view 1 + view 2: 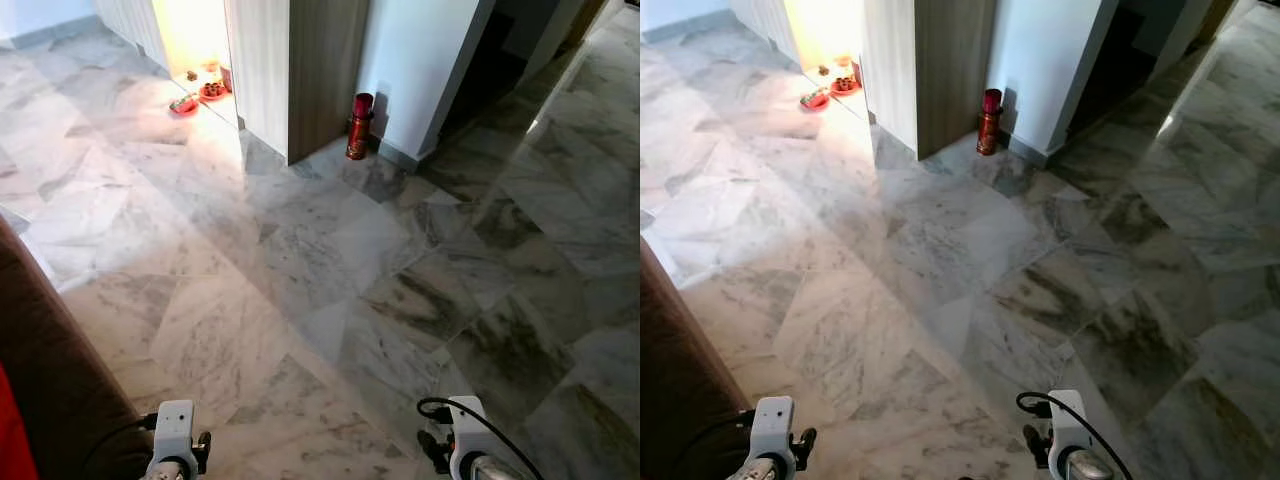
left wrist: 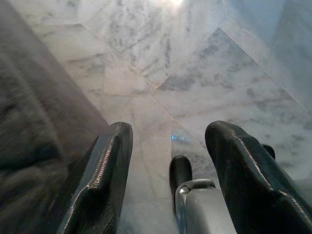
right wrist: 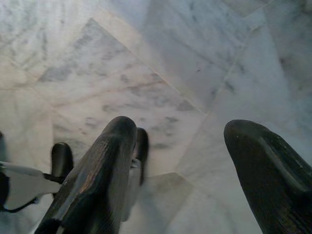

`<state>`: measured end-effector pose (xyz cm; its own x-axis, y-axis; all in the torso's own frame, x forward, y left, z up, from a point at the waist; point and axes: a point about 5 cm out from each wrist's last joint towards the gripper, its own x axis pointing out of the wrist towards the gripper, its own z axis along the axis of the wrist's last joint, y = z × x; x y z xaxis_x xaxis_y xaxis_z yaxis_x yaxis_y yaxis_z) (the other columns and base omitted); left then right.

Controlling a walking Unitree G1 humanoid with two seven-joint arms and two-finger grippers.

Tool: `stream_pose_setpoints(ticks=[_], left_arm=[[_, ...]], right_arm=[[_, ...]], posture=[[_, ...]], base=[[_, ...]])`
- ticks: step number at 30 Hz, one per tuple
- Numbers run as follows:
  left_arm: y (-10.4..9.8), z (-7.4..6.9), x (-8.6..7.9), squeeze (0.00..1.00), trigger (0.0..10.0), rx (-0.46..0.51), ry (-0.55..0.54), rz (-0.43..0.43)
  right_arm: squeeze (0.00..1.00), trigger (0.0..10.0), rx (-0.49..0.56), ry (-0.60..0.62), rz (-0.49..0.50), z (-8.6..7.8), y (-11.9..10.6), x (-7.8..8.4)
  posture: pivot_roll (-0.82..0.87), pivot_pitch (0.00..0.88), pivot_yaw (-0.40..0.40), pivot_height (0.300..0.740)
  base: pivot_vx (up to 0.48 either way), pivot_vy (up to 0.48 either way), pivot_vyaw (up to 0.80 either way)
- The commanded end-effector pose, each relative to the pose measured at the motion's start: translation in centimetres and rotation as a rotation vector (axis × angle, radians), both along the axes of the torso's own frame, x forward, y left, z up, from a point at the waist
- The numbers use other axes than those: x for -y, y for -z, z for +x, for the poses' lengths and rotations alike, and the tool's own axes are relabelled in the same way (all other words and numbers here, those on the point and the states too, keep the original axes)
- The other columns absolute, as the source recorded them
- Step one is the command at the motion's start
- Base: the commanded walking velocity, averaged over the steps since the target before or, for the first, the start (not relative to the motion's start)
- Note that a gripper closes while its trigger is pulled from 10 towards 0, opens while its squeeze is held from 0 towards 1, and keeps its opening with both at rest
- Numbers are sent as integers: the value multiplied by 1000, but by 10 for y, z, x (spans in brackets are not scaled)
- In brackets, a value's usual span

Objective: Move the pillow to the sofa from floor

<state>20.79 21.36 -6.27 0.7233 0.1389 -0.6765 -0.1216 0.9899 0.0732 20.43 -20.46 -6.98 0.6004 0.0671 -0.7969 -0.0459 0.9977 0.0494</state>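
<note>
The brown sofa (image 1: 50, 370) runs along my left side, and its dark fabric also shows in the left wrist view (image 2: 39, 97). A strip of something red (image 1: 10, 430) lies at the sofa's near corner; I cannot tell what it is. Both arms hang low, with the left wrist (image 1: 175, 440) and the right wrist (image 1: 465, 440) at the bottom edge of the eye views. My left gripper (image 2: 170, 129) is open over the marble beside the sofa, holding nothing. The right gripper (image 3: 181, 126) is open too, above bare marble floor (image 3: 146, 73).
Grey-white marble floor (image 1: 330, 270) stretches ahead. A red cylinder (image 1: 359, 125) stands at the foot of a white wall, beside a wooden panel (image 1: 320, 70). Small red dishes (image 1: 185, 103) sit on the floor in a bright alcove. A dark doorway (image 1: 490, 70) opens at the back right.
</note>
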Motion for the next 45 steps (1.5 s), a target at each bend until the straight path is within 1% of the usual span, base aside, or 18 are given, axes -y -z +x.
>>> stream_pose_setpoints(ticks=[1, 7, 10, 15, 17, 20, 23, 24, 27, 29, 34, 38, 41, 45], left_arm=[[4, -7, -2, 0, 10000, -20, -3, -5], [1, -5, -13, 0, 10000, -34, 40, 32], [0, -4, -16, 0, 10000, -41, 48, 37], [0, -5, -16, 0, 10000, -42, 33, 6], [1, -7, -14, 0, 10000, -40, 22, -29], [2, -7, -12, 0, 10000, -38, 23, -47], [1, -3, -5, 0, 10000, -18, 51, -86], [1, -3, -5, 0, 10000, -18, 51, -86], [-1, 2, 3, 0, 10000, -13, 131, -94], [-2, 5, 5, 0, 10000, -5, 153, -97], [-3, 7, 8, 0, 10000, 7, 145, -117], [-3, 6, 7, 0, 10000, -3, 143, -109], [-1, 5, 6, 0, 10000, -15, 118, -92], [0, 3, 7, 0, 10000, -13, 102, -99]], right_arm=[[0, 10000, -8, 32, 12, -5, 3, 0], [0, 10000, -5, 67, 36, -3, 4, -12], [0, 10000, -4, 73, 40, -3, 4, -15], [0, 10000, -7, 90, 32, -3, 5, -17], [0, 10000, -9, 95, 23, -4, 6, -17], [0, 10000, -7, 113, 12, -5, 6, -15], [0, 10000, 5, 121, -12, -3, 4, -10], [0, 10000, 5, 121, -12, -3, 4, -10], [0, 10000, 14, 158, -26, -1, 2, -4], [0, 10000, 17, 171, -29, 1, 1, -2], [0, 10000, 17, 170, -33, 3, 0, 0], [0, 10000, 17, 166, -35, 3, 0, 1], [0, 10000, 18, 161, -34, 2, 0, 2], [0, 10000, 17, 144, -36, 1, 0, 3]], posture=[[181, 98, -24, 740], [157, 87, 24, 740], [144, 84, 36, 740], [117, 71, 44, 740], [91, 62, 41, 740], [71, 54, 37, 740], [35, 45, 27, 740], [35, 45, 27, 740], [43, 43, 16, 740], [44, 47, 11, 740], [53, 46, 1, 740], [54, 38, -4, 740], [56, 33, -13, 740], [63, 27, -22, 740]], base=[[0, 0, 0], [0, 0, 0], [0, 0, 0], [0, 0, 0], [0, 0, 0], [0, 0, 0], [0, 0, 0], [0, 0, 0], [0, 0, 0], [0, 0, 0], [0, 0, 0], [0, 0, 0], [0, 0, 0], [0, 0, 0]])
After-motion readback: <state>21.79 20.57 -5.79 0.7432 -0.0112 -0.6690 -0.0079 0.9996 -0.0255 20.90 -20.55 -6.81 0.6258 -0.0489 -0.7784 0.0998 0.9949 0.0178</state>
